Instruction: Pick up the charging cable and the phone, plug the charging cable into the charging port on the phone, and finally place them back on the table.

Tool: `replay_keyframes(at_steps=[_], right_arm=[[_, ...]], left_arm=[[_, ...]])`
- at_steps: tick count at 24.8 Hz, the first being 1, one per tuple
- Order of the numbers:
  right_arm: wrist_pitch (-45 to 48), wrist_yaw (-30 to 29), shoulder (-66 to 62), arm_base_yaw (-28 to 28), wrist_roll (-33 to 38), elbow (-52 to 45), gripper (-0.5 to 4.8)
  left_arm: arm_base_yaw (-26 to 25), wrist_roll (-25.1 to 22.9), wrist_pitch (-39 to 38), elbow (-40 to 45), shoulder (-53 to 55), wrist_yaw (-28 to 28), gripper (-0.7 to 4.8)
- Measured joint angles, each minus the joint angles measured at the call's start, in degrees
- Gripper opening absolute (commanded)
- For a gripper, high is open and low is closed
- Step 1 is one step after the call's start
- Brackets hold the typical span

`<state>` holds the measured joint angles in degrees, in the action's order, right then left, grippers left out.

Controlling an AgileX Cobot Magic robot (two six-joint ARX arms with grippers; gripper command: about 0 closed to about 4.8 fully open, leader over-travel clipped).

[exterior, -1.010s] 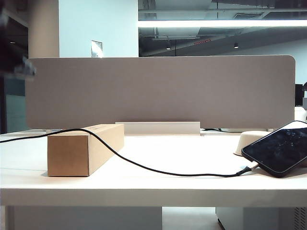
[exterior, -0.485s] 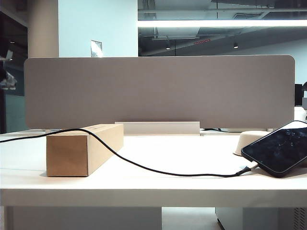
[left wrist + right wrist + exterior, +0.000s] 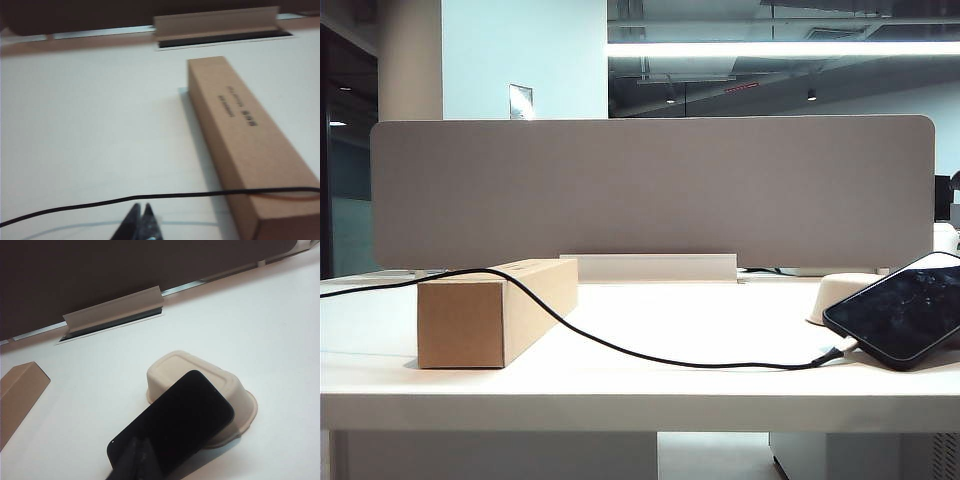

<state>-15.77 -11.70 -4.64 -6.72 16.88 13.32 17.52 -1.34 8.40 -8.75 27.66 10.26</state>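
Left end effector (image 3: 140, 223), pinched together empty above the charging cable (image 3: 165, 196); right end effector (image 3: 134, 460) likewise over the phone (image 3: 175, 420), plugged, leaning on the tray (image 3: 235, 390). Advised: withdraw clear, cord unsnagged.

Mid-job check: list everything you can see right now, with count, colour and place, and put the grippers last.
charging cable: one, black, draped over the box, plug at the phone's lower short edge.
phone: one, glossy black, tilted against the tray, table's right.
cardboard box: one, brown, table's left.
tray: one, beige, upside down behind the phone.
table: one, white.
divider panel: one, grey, along the table's back.
left gripper: shut, above the cable near the box.
right gripper: shut, over the phone.
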Motion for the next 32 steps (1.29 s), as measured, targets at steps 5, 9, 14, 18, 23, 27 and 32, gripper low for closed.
replay_keyframes(at_steps=[5,9,14,18,23,27,32], right_arm=[[0.0,0.0,0.0,0.0,0.0,0.0,-0.09],[0.02,0.0,0.0,0.0,0.0,0.0,-0.09],[0.04,0.0,0.0,0.15,0.0,0.0,-0.09],[0.02,0.0,0.0,0.15,0.0,0.0,-0.09],[0.02,0.02,0.0,0.17,0.0,0.0,-0.09],[0.02,0.13,0.0,0.17,0.0,-0.02,-0.09],[0.87,1.07,0.02,0.2,0.0,-1.88,-0.09]], left_arm=[[-2.45,0.09,0.02,0.0,0.09,-3.69,-0.06],[-2.6,-0.44,1.81,0.0,1.53,-2.97,-0.06],[-3.89,-0.79,4.04,-0.02,4.33,-1.31,-0.06],[-4.87,-0.77,4.94,0.0,5.64,-1.25,-0.06],[-4.83,-0.79,6.82,-0.02,5.4,-2.36,-0.06],[-4.83,-0.79,5.86,-0.02,5.42,-2.58,-0.06],[-4.83,-0.79,5.77,0.0,5.42,-2.58,-0.06]])
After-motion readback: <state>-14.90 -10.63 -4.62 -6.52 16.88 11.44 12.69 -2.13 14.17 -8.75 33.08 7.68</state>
